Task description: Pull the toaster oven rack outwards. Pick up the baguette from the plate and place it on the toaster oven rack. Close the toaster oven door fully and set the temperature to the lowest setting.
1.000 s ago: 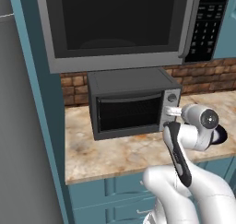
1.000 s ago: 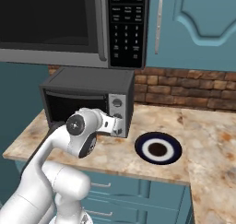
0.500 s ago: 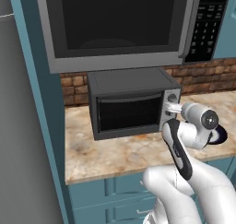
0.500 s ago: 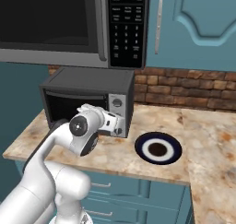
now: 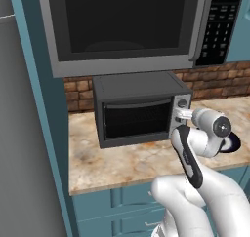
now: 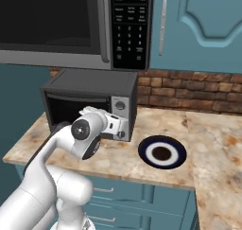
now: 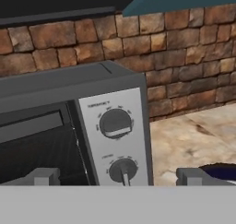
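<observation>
Now | tool (image 7: 117, 174) spread wide, slightly nearer toaster oven (image 5: 139, 109) knobs than before | toaster oven door (image 5: 136, 120) stays shut

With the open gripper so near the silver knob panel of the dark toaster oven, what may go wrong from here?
1. The open gripper spans the silver knob panel with two of its three round knobs in the hand view. It may close on the lower knob when the upper knob is perhaps the temperature one; the labels are too blurred to read.
2. One finger sits in front of the dark mesh-look door, so moving in may bump it.
</observation>
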